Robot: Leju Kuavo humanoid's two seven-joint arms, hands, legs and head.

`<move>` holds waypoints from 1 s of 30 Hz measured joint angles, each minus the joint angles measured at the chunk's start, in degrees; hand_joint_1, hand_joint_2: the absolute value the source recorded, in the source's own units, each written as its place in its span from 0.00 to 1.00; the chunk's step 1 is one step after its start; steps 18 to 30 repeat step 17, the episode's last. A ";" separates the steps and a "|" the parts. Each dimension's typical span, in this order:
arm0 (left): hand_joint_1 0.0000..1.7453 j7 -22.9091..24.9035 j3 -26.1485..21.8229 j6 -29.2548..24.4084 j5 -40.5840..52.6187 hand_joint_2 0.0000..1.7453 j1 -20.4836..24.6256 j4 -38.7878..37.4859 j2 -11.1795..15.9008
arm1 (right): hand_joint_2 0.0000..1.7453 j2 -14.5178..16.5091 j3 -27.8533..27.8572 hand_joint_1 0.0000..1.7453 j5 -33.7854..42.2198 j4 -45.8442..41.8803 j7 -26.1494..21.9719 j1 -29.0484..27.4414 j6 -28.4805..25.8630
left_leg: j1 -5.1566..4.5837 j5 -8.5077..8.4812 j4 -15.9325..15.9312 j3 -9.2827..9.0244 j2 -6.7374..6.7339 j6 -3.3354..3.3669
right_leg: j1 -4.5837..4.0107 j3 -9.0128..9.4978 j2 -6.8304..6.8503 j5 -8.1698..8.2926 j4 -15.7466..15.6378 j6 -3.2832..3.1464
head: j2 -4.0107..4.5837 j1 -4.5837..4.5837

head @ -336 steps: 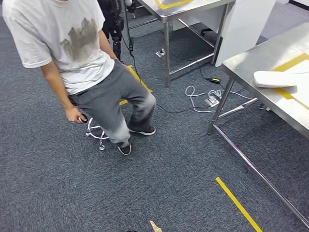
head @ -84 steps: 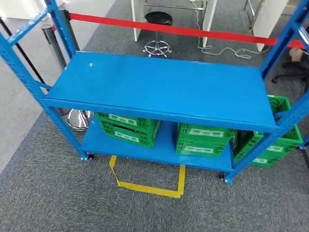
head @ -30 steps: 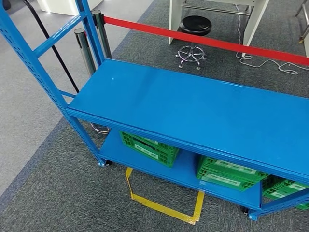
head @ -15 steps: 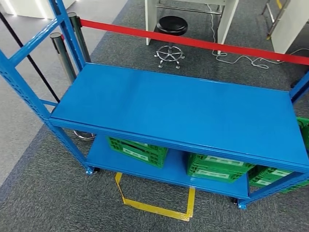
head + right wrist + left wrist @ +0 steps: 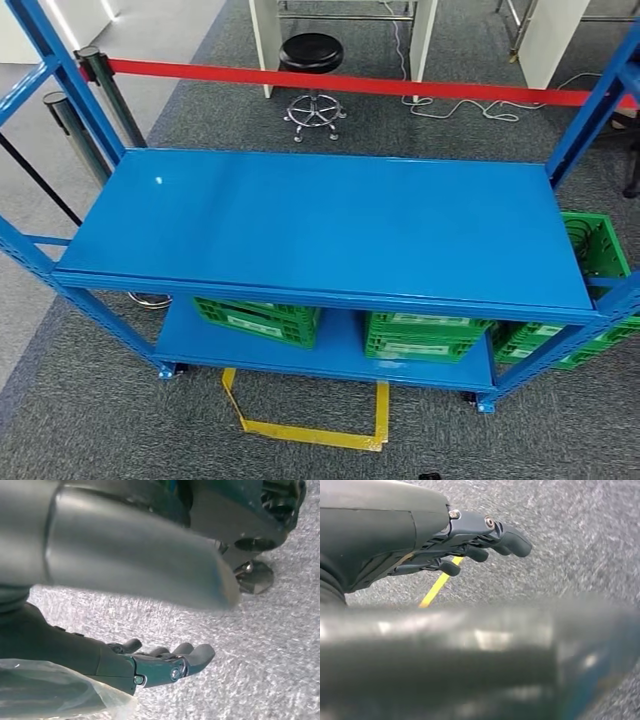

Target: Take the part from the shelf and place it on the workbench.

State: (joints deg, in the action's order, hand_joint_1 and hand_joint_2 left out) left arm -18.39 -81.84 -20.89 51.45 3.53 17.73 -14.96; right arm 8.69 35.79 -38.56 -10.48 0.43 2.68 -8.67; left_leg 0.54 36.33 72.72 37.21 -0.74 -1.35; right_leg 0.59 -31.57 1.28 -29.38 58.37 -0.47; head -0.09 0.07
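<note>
The blue shelf (image 5: 332,225) stood bare on top, green crates (image 5: 256,322) beneath it, a red barrier tape (image 5: 340,82) and stool (image 5: 312,55) behind (part unseen); the left hand (image 5: 471,540) and right hand (image 5: 151,665) hung released.

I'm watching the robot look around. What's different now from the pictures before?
The robot turned: its head view went from a seated person beside steel tables to the blue shelf, which it now faces squarely. Nothing was taken hold of. The green crates sit below as before, and both hands hang open.
</note>
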 joint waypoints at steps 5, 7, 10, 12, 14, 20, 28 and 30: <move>0.00 2.14 3.42 2.11 -3.68 1.00 -2.08 0.50 0.15 | 1.00 -0.09 -0.23 0.00 0.72 -2.01 3.23 -0.05 -3.76 | -0.14 -6.37 -7.16 -2.89 0.17 0.98 | -0.18 0.51 -1.29 -0.20 0.05 0.03 | 0.00 0.01; 0.00 2.77 5.70 2.83 -5.51 1.00 -2.65 0.51 0.43 | 1.00 -0.15 -0.95 0.00 2.09 -2.86 3.31 0.04 -3.52 | -0.33 -7.98 -12.64 -5.13 0.28 1.42 | -0.37 0.40 -1.46 -0.31 0.16 0.49 | 0.00 0.05; 0.00 3.72 9.64 3.93 -8.37 1.00 -3.39 0.61 1.01 | 0.75 -0.37 -2.40 0.00 4.31 -3.75 3.28 -0.25 -2.84 | -0.35 -7.98 -14.11 -5.48 0.36 1.83 | -0.30 0.12 -1.29 -0.32 0.06 1.50 | 0.00 0.08; 0.00 4.34 12.61 4.68 -10.31 0.75 -3.80 0.94 1.46 | 0.25 -0.64 -3.58 0.00 5.86 -4.12 3.11 -0.81 -2.37 | -0.12 -8.36 -14.70 -5.62 0.30 2.38 | -0.22 -0.81 -1.29 -1.84 1.93 2.06 | 0.00 0.21; 0.00 4.95 15.59 5.44 -12.16 0.50 -3.88 1.42 1.88 | 0.00 -0.98 -4.79 0.00 7.34 -4.29 2.91 -1.54 -1.89 | -0.04 -8.52 -14.88 -5.59 0.20 2.70 | -0.10 -3.60 -1.32 -5.29 8.03 2.46 | 0.00 0.44; 0.00 5.72 19.37 6.32 -14.46 1.00 -3.84 2.26 2.56 | 0.00 -1.33 -6.30 0.00 9.18 -4.29 2.79 -2.92 -1.25 | -0.07 -8.50 -14.85 -5.54 0.13 2.77 | 0.02 -7.37 -1.31 -8.25 16.22 2.85 | 0.00 0.51; 0.00 5.72 19.37 6.32 -14.46 1.00 -3.84 2.26 2.56 | 0.00 -1.33 -6.30 0.00 9.18 -4.29 2.79 -2.92 -1.25 | -0.07 -8.50 -14.85 -5.54 0.13 2.77 | 0.02 -7.37 -1.31 -8.25 16.22 2.85 | 0.00 0.51; 0.00 5.72 19.37 6.32 -14.46 1.00 -3.84 2.26 2.56 | 0.00 -1.33 -6.30 0.00 9.18 -4.29 2.79 -2.92 -1.25 | -0.07 -8.50 -14.85 -5.54 0.13 2.77 | 0.02 -7.37 -1.31 -8.25 16.22 2.85 | 0.00 0.51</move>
